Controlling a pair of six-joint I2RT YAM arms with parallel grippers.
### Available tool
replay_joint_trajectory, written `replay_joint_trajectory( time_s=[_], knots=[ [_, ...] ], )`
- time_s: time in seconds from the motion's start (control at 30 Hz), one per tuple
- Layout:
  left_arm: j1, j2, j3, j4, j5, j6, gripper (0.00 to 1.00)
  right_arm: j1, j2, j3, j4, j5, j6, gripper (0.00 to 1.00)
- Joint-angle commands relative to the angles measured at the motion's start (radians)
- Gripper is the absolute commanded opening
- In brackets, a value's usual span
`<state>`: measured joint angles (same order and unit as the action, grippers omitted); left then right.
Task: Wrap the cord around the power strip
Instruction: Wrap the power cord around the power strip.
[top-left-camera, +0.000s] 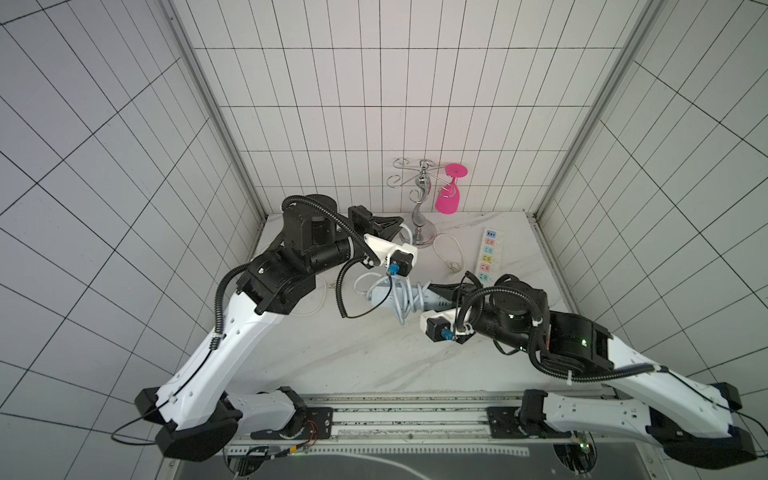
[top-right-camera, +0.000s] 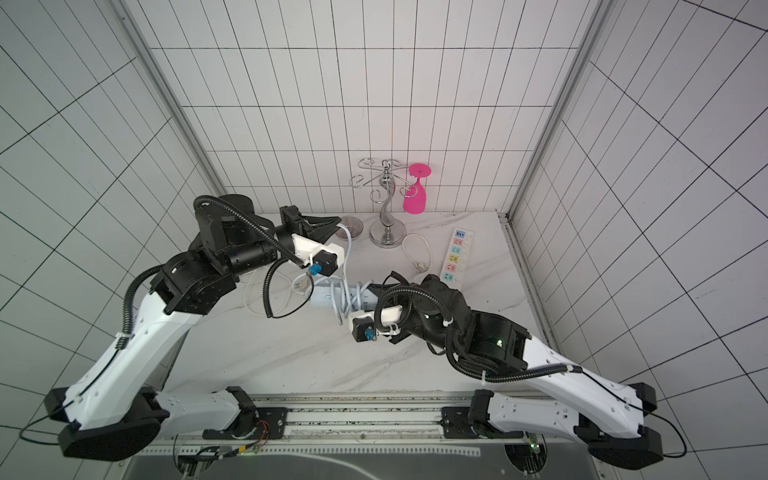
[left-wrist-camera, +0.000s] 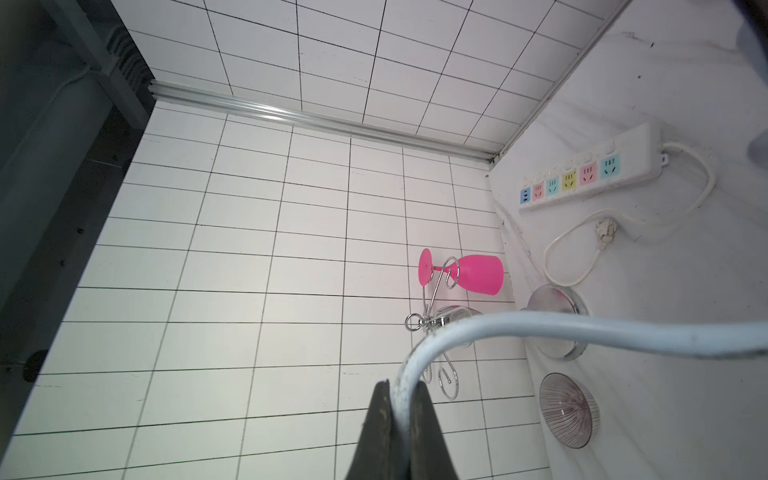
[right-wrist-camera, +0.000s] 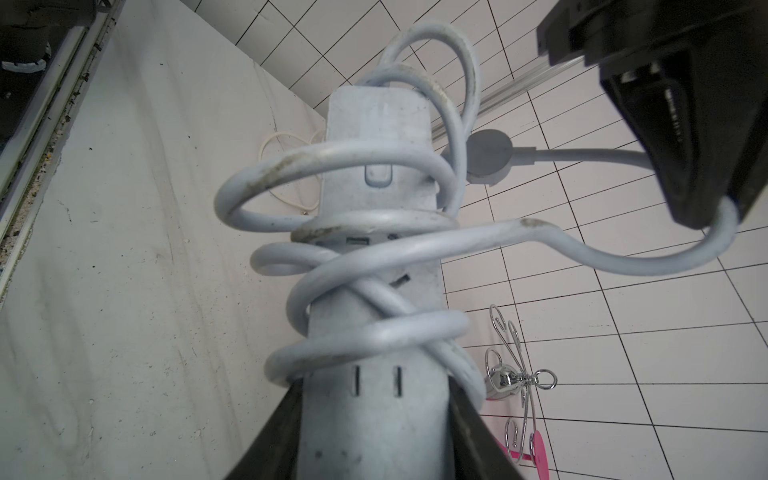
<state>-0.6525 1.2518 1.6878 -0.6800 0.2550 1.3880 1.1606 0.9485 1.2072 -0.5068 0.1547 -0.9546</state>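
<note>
Grey-blue cord (left-wrist-camera: 540, 324) tight in closed left claw (left-wrist-camera: 402, 385); power strip (right-wrist-camera: 374, 432) tight in closed right claw (right-wrist-camera: 372, 382).

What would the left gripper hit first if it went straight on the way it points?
Probably the glass rack: it stands right ahead of the left gripper, which grips the cord. Depth is unclear.

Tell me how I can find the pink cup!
Look to the back edge of the marble table. A silver rack with curly hooks stands there, and the pink cup hangs upside down from it. It is the only thing hanging there.
</note>
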Motion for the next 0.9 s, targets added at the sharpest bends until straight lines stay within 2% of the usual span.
replay_joint_trajectory(
  time_s=[0.0,0.17,0.33,0.53,0.7,0.87],
  knots=[
    [0.082,-0.02,-0.037,0.154,0.097,-0.179,0.0,0.036,-0.035,0.094,-0.02,-0.107,-0.037,0.0],
    [0.152,-0.05,-0.153,0.176,0.232,-0.322,0.0,0.038,-0.053,0.09,0.027,-0.129,-0.047,0.0],
    [0.242,-0.114,-0.283,0.285,0.382,-0.472,0.0,0.039,-0.072,0.09,0.064,-0.145,-0.049,0.0],
    [0.277,-0.136,-0.375,0.38,0.499,-0.599,0.0,0.039,-0.074,0.065,0.194,-0.143,-0.094,0.0],
    [0.291,-0.164,-0.472,0.475,0.542,-0.672,0.0,0.038,-0.083,-0.007,0.397,-0.126,-0.118,0.0],
    [0.319,-0.201,-0.549,0.578,0.582,-0.757,0.0,0.037,-0.082,-0.078,0.63,-0.037,-0.143,0.0]
  ],
)
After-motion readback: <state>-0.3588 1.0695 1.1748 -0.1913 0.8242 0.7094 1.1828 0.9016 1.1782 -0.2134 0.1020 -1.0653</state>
